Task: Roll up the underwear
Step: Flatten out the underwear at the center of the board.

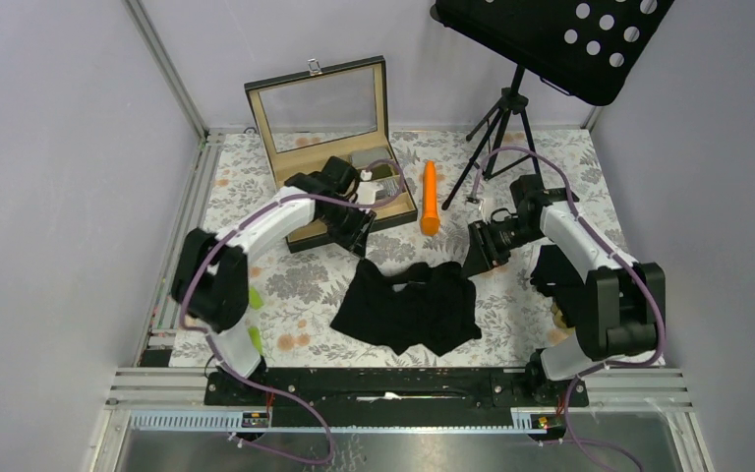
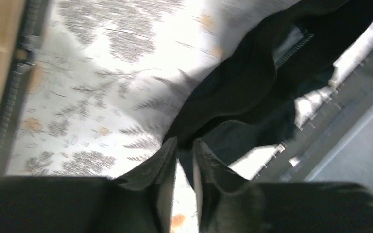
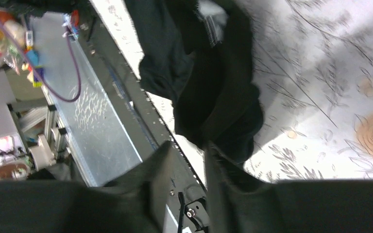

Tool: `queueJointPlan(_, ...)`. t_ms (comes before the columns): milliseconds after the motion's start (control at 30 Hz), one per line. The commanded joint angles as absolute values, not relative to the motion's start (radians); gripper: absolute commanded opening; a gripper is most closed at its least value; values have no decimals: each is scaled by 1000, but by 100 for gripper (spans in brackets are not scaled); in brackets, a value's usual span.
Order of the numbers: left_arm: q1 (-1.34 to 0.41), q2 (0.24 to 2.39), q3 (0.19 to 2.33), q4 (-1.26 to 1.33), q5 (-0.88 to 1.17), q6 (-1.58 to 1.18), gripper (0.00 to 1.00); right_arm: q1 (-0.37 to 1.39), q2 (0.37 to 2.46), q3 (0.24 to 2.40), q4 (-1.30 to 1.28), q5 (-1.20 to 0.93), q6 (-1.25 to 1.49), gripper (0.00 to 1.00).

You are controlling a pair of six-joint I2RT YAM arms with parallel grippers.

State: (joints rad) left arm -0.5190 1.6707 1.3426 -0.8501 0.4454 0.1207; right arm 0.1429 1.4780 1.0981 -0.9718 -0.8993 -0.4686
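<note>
A black underwear (image 1: 408, 307) lies spread and rumpled on the flowered tablecloth in the middle of the top view. My left gripper (image 1: 356, 236) hovers just beyond its far left corner; in the left wrist view the gripper (image 2: 185, 143) has its jaws narrowly apart and empty, with the black cloth (image 2: 243, 82) ahead of the tips. My right gripper (image 1: 476, 261) is by the far right corner; in the right wrist view the gripper (image 3: 188, 145) is open and empty, with the cloth (image 3: 213, 77) just past the fingertips. Another black cloth (image 1: 554, 267) lies under the right arm.
An open wooden box (image 1: 339, 147) with a glass lid stands at the back, with something light grey inside. An orange carrot-shaped stick (image 1: 431, 199) lies right of it. A music stand tripod (image 1: 499, 123) stands at the back right. The metal rail (image 1: 403, 383) runs along the near edge.
</note>
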Motion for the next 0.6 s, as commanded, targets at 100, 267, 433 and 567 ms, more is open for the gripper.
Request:
queueJointPlan(100, -499, 1697, 1449, -674, 191, 3, 35, 115, 1430, 1123, -783, -547, -291, 54)
queueJointPlan(267, -500, 1601, 1292, -601, 274, 20, 34, 115, 1311, 1034, -768, -447, -283, 57)
queueJointPlan(433, -520, 1599, 1203, -584, 442, 38, 32, 117, 1295, 933, -747, -543, -221, 50)
queueJointPlan(567, -525, 1648, 1196, -598, 414, 45, 32, 117, 1369, 946, -746, -578, -204, 47)
